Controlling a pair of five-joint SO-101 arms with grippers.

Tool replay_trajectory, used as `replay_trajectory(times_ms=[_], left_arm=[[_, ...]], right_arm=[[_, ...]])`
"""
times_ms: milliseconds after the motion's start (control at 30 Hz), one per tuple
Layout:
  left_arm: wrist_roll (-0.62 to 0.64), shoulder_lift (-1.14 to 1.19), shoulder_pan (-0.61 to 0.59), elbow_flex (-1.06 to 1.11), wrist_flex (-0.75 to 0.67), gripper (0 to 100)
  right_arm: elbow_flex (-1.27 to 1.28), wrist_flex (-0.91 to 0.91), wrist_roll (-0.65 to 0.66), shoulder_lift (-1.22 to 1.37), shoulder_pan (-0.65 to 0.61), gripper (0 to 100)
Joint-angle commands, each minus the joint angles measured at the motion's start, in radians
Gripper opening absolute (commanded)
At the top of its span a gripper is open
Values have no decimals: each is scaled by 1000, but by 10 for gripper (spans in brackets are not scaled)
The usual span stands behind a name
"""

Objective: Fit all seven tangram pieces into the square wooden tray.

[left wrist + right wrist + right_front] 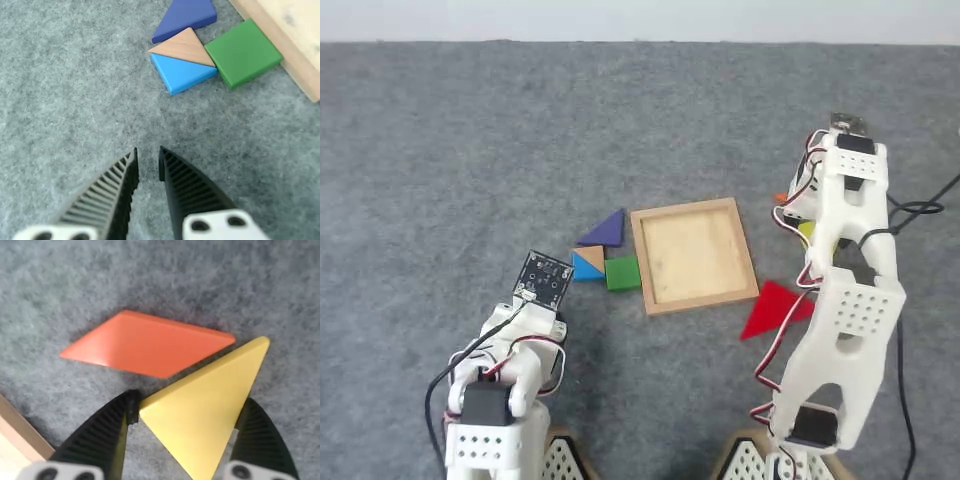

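Note:
The square wooden tray (695, 292) lies mid-table with nothing in it. Against its left side sit a green square (623, 272) (243, 52), a blue triangle (584, 269) (182, 73), a tan triangle (590, 256) (183, 46) and a dark blue triangle (604, 230) (186, 15). A red triangle (774, 308) lies by the tray's right front corner. My right gripper (192, 405) is shut on the yellow triangle (205, 410) (807, 230), right of the tray. The orange parallelogram (150, 345) (782, 198) lies close to that triangle. My left gripper (148, 152) hangs over bare mat short of the blue triangle, open by a narrow gap and holding nothing.
Grey felt mat (470, 150) covers the whole table, with wide free room at the back and left. The right arm (845, 300) stretches along the tray's right side, over part of the red triangle's edge. Cables hang beside it.

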Motion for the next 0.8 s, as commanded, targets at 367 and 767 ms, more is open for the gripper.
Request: replay_trajectory(times_ms=[367,767], left_arm=[[5,-23,5,-10,6,65],[5,-23,5,-10,6,65]], right_arm=[[-26,174,55,-237,4,223],[-25,239,249,-331,-312,223]])
